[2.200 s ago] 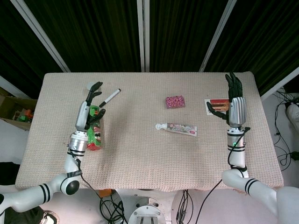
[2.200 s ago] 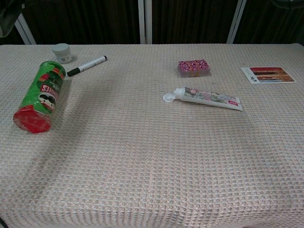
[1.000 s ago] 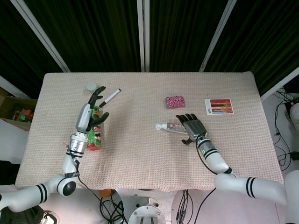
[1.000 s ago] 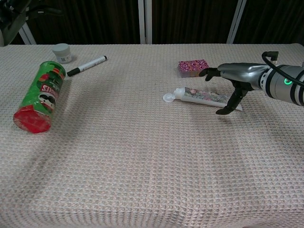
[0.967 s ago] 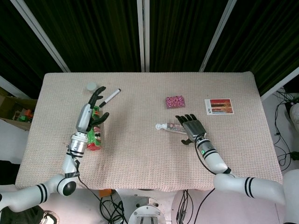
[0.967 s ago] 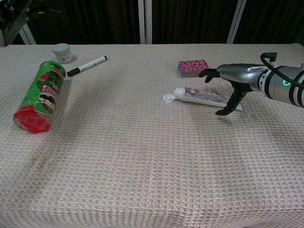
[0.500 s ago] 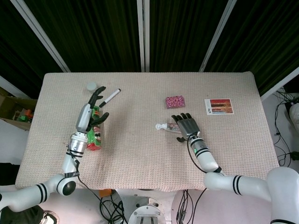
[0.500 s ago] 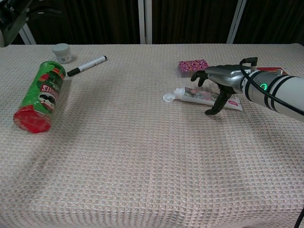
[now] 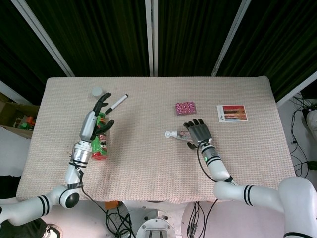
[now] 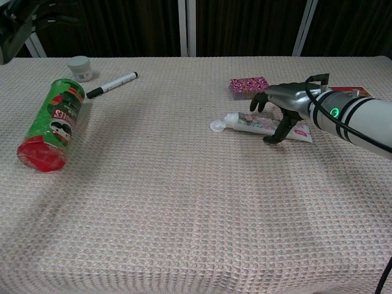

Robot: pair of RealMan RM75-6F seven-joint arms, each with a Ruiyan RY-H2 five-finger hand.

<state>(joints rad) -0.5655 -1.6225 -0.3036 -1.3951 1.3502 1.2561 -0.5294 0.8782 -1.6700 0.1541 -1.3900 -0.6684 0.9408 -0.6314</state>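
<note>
Since the earlier frames, right hand (image 9: 198, 133) swung from the card (image 9: 233, 112) down over the toothpaste tube (image 10: 264, 125).
Fingers arch apart, thumb touching the desk (image 10: 184, 202), nothing gripped yet. Closing off-centre could roll or skid the flat-lying tube away. Left hand (image 9: 96, 119) hovers open above the crisps can (image 10: 51, 123).

head looks down, chest low; both share table (image 9: 148, 99).
</note>
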